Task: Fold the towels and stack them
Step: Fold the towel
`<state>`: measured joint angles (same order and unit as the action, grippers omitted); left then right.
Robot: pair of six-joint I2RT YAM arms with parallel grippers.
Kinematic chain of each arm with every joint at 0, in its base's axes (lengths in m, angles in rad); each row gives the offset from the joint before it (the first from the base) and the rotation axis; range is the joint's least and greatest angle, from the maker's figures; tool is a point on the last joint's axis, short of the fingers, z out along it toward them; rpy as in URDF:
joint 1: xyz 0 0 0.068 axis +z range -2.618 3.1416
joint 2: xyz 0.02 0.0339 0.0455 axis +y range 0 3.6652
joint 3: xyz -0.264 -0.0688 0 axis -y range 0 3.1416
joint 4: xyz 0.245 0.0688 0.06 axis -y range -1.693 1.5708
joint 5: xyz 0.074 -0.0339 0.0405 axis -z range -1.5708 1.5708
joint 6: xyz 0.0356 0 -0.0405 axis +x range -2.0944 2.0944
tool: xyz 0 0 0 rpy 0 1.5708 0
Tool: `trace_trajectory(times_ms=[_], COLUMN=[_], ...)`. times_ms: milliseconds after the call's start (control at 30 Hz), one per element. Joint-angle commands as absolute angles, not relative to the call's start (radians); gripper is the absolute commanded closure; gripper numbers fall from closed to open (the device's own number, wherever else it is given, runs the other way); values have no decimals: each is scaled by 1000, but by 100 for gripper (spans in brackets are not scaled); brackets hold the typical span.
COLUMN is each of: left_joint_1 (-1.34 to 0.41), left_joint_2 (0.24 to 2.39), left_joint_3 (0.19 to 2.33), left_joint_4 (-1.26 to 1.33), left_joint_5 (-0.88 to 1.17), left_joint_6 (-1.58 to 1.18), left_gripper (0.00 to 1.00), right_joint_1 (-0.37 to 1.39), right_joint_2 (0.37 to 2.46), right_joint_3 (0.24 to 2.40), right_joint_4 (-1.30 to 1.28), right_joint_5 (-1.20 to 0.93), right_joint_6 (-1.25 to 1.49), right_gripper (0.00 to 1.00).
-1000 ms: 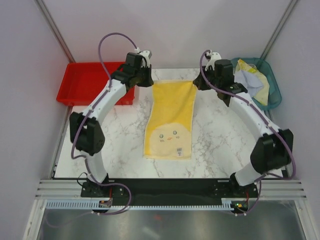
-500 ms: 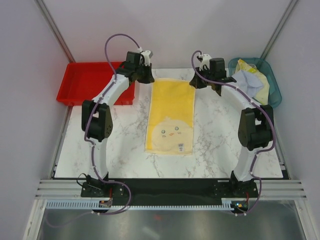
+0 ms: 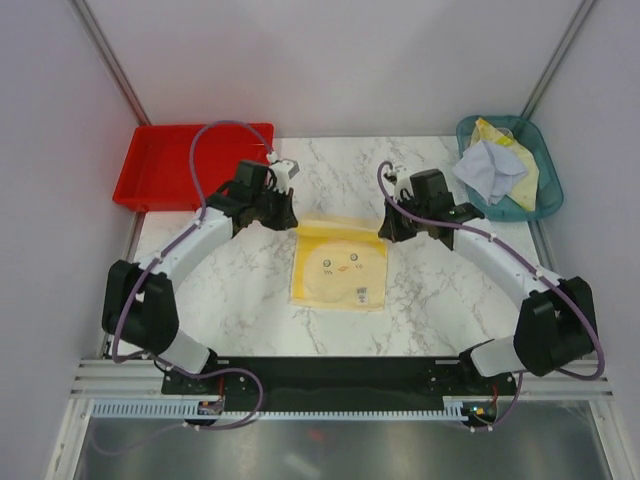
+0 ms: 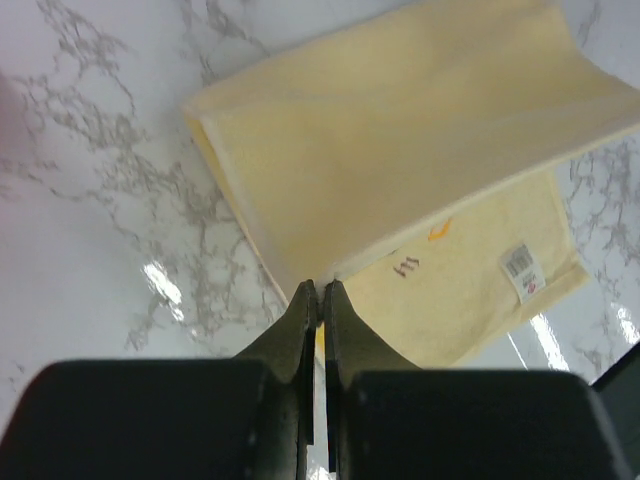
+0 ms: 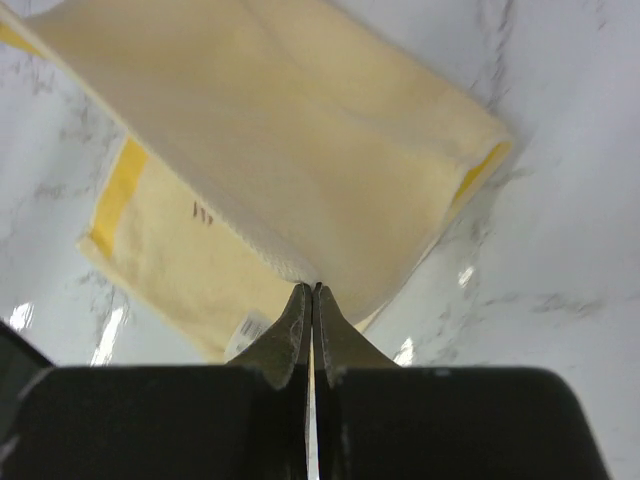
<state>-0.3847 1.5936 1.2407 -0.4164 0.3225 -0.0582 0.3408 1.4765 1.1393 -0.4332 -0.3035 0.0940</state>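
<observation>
White marble covers the table [image 3: 240, 290] in front of me, and the yellow towel [image 3: 340, 275] lies at its middle, between my two arms. Its far part is turned back over the near part, so the printed face and the small white label [image 3: 362, 294] on the lower layer show at the near end. My left claw [image 3: 291, 221] is closed on the left corner of that turned-over edge, and a sliver of yellow shows between the tips. My right claw [image 3: 384, 234] is closed at the right corner; the cloth seems nipped there too, though little of it shows between the tips. At the far left stands a red tray [image 3: 160, 170]. At the far right a teal basket [image 3: 548, 205] holds a lavender-blue cloth [image 3: 484, 170] and another yellow cloth [image 3: 520, 160], bunched together.
</observation>
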Motion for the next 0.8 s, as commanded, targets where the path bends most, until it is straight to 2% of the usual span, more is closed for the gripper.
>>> trace_trajectory(times_ms=[0,167,300,767], left_joint_1=[-400,-474,-578,-661], left_joint_2=[1474,1382,1381,1348], left_joint_3=[1108,974,943,828], left_joint_4=[-388,-408,-474,-509], left_joint_5=[258,187,95,-64], left_joint_6=[-86,-163,-221,-394], left_gripper=[98,98,98,98], right_joint_1=[393,442,479,554], right_joint_2=[1361,1240,1198,1167], right_joint_3=[1002,818,762,614], right_joint_4=[-482,-477,-457,-357], right_joint_5=[-244,-238,-259,-210], right_joint_6=[187,241,287,468], right_gripper=[100,100,100,100])
